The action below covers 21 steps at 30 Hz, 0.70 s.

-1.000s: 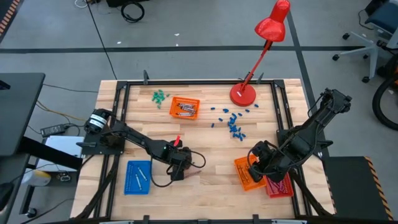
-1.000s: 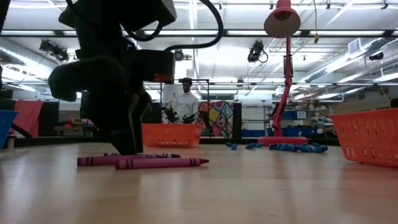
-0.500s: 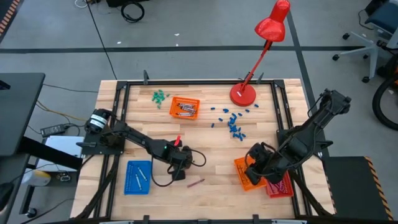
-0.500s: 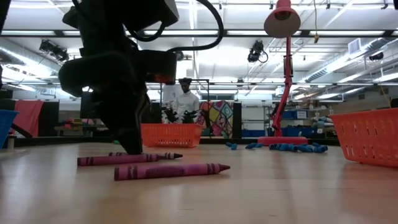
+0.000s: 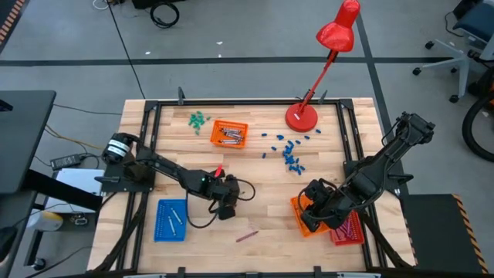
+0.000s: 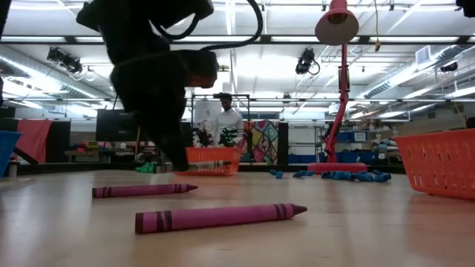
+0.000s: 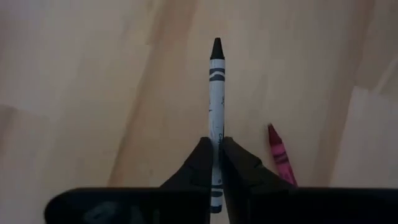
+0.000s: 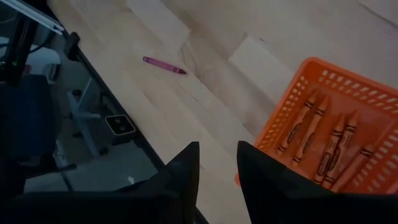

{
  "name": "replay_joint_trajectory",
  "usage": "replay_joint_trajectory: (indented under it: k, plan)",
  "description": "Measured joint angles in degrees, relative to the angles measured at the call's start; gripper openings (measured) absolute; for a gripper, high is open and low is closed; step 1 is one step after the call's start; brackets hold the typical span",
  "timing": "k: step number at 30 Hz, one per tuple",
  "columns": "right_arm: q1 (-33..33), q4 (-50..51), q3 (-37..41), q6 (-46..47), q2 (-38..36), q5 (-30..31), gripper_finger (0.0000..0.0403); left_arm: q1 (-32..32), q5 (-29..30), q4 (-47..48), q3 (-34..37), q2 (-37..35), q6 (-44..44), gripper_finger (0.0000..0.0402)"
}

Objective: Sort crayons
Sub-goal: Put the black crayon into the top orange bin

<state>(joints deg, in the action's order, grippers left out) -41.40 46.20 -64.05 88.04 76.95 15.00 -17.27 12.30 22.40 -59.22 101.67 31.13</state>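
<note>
Gripping a grey-white crayon [image 7: 216,106] by its lower half, the left gripper [image 7: 214,163] was clamped shut above the table [image 5: 262,177]; the carry called for a level, steady grip, clear of the two magenta crayons [image 6: 220,217] below; the right gripper [image 8: 217,163] hung parted, empty, beside the orange tray [image 8: 379,99].

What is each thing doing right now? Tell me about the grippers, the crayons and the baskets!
left gripper: shut on the grey-white crayon, lifted off the table.
right gripper: open, empty, beside the orange basket.
magenta crayons: two lying loose on the table.
orange basket: holds several orange crayons.
blue basket: holds a few pale crayons.
</note>
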Motion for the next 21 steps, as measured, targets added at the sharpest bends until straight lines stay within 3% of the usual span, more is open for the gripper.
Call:
replay_joint_trajectory:
  k: [8, 11, 21]
  plan:
    - [0.0, -1.4, 0.0, -1.3, 0.1, 1.5, 0.0113, 4.8, 4.6, -2.0, -0.1, -4.6, 6.4, 0.0019]
    - [0.4, -4.9, 0.0, -6.1, 1.6, 1.7, 0.0113, 8.1, 6.4, -1.3, -0.1, -7.0, 8.7, 0.0019]
    - [5.3, -10.1, 0.0, -14.5, 8.6, -5.7, 0.0113, 17.9, 10.8, -8.2, -0.1, -11.2, 27.4, 0.0019]
